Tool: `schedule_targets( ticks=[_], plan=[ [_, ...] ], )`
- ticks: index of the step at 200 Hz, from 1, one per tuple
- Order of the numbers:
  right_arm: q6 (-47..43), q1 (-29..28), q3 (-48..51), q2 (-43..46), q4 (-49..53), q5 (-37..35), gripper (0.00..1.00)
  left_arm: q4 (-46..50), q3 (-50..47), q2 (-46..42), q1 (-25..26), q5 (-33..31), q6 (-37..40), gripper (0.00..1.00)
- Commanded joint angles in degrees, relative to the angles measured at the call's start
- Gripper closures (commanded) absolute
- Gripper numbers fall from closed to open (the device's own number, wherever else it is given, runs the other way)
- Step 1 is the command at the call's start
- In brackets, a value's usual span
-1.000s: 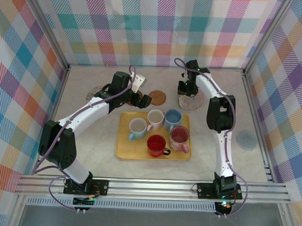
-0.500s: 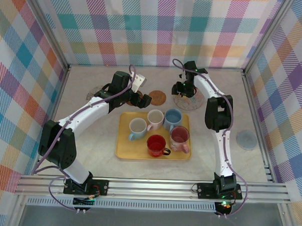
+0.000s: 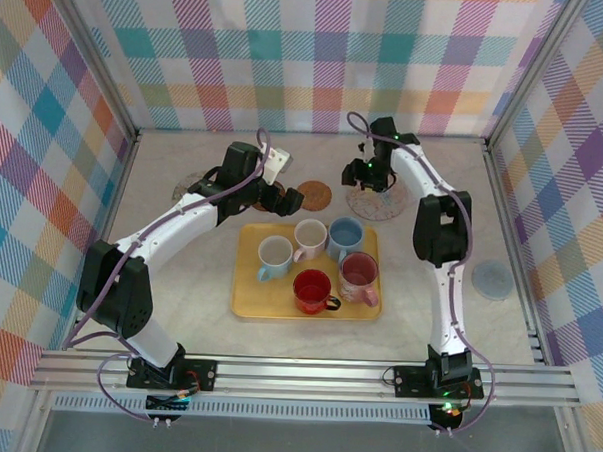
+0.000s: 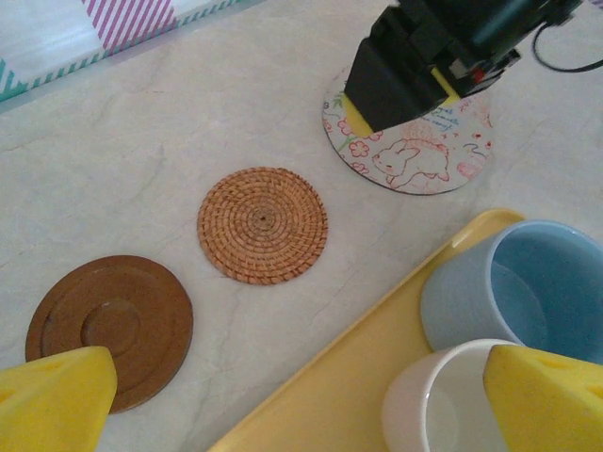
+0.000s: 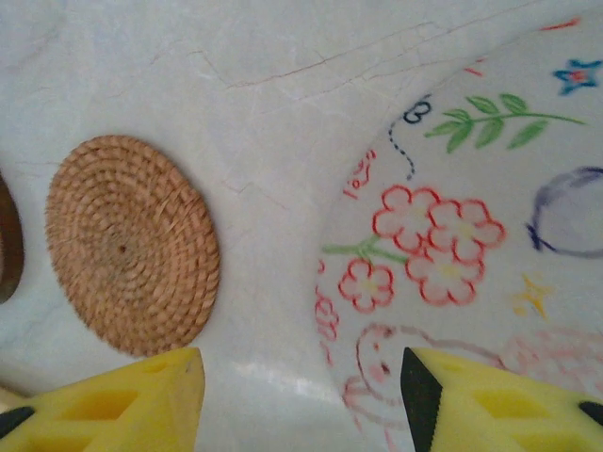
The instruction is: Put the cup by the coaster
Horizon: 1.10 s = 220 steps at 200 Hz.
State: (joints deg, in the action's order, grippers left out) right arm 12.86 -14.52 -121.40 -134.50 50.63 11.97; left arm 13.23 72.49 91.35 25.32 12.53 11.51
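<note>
Printed coaster [image 4: 424,165] partly behind the right gripper [image 4: 400,99]; white cup [image 4: 438,405] half beyond the bottom edge.

A yellow tray [image 3: 250,299] lay flat at mid-table, its long sides parallel with the near rail. Its raised rim [image 4: 349,367] appeared intact, with no visible chipping. The table [image 3: 204,282] had a pale, marble-patterned top with faint veining. Pastel plaid walls [image 3: 289,55] enclosed the back and both sides. An aluminium rail [image 3: 305,371] ran along the near edge.
</note>
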Motion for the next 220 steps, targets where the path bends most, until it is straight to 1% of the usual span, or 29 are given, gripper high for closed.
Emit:
schedule_targets(
  ticks=[1,29,80,105,120,139,167,183,220],
  plan=[
    [-0.55,0.71,3.19,8.29,0.46,-3.71,0.43,-3.24,1.91,-1.70,0.31,2.29,-0.98,0.00],
    [-1.69,1.84,12.34,16.17,-2.53,-7.89,0.46,-4.16,2.30,-1.71,1.90,3.47,-1.12,0.00],
    [-1.32,6.00,26.66,29.90,-4.93,-18.40,0.64,-6.52,2.57,-1.35,4.16,5.87,-1.27,0.00],
    [-1.24,8.61,33.30,35.88,-5.76,-23.98,0.68,-6.70,2.63,-1.00,5.07,6.01,-0.93,0.00],
    [0.37,11.01,37.06,39.13,-5.66,-26.53,0.72,-6.80,2.04,-1.21,5.42,6.16,-0.74,0.00],
    [3.20,15.25,42.40,43.15,-6.23,-26.91,0.77,-8.57,0.68,-1.77,5.69,6.86,-1.48,0.00],
    [8.09,22.25,50.05,48.28,-7.80,-27.01,0.94,-11.04,-1.36,-1.97,6.55,8.31,-3.14,0.00],
    [9.03,25.33,53.89,50.55,-10.02,-26.75,1.00,-11.28,-1.80,-1.80,7.17,8.94,-3.16,0.00],
    [10.90,29.97,57.76,51.38,-10.78,-27.86,1.00,-12.39,-2.34,-1.19,8.05,9.87,-4.12,0.00]
  ],
)
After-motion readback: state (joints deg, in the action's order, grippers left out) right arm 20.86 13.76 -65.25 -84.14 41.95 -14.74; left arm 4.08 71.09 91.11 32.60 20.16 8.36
